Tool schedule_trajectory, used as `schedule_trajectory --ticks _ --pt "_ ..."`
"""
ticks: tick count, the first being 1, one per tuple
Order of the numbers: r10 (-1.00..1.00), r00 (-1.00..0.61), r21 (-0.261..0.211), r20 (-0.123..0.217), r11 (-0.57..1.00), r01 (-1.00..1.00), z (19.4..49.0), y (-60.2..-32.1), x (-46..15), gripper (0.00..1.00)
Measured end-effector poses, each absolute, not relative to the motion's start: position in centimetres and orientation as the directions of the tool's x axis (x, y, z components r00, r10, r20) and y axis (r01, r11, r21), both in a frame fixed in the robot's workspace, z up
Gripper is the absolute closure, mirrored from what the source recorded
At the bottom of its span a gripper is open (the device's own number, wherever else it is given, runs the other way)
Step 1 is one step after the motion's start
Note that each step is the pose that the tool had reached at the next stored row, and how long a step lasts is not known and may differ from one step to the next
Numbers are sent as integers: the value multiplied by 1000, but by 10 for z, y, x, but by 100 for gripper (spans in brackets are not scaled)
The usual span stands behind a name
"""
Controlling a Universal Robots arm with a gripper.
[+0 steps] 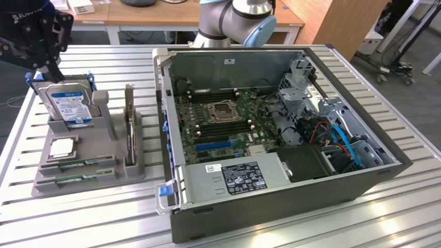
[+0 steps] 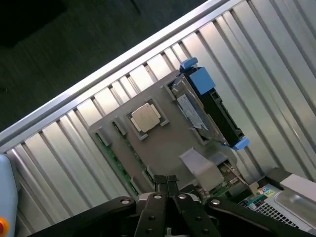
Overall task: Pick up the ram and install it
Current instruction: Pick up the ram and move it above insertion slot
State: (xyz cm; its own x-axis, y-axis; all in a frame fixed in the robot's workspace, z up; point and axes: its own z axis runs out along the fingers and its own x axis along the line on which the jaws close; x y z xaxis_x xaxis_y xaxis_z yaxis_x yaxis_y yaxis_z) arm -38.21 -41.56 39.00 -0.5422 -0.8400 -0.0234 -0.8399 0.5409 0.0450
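Two ram sticks, thin green boards, lie in slots at the front of a grey holder (image 1: 110, 155): one (image 1: 76, 164) behind the other (image 1: 72, 179). In the wrist view a ram stick (image 2: 116, 159) runs along the holder's (image 2: 168, 143) edge. My gripper (image 1: 53, 72) hangs in the air at the exterior view's far left, above the holder and in front of the hard drive (image 1: 69, 106). Its fingertips (image 2: 166, 180) are pressed together, shut on nothing, well apart from the ram.
The holder also carries a CPU chip (image 1: 62, 148) and an upright expansion card (image 1: 129, 124). The open computer case (image 1: 386, 170) lies to the exterior view's right, its motherboard (image 1: 220, 111) exposed. The slatted metal table (image 1: 82, 217) ends just beyond the holder.
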Motion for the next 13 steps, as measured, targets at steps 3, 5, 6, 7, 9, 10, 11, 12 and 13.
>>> schedule_trajectory --ticks 3,5,6,7,9,10,11,12,13 --pt "-868 -496 45 -23 495 -868 390 -416 -382 90" --pt "-885 -465 45 -23 464 -885 390 -416 -382 90" --pt "-893 -449 45 -23 448 -893 390 -416 -382 90" --pt "-901 -433 45 -23 432 -901 390 -416 -382 90" --pt "-917 -399 45 -23 397 -917 389 -416 -382 90" --pt "-923 -383 45 -23 382 -923 389 -416 -382 90" --pt "-931 -365 45 -23 364 -930 389 -416 -382 90" --pt "-937 -349 45 -23 347 -937 389 -416 -382 90" --pt "-943 -332 45 -23 330 -943 389 -416 -382 90"
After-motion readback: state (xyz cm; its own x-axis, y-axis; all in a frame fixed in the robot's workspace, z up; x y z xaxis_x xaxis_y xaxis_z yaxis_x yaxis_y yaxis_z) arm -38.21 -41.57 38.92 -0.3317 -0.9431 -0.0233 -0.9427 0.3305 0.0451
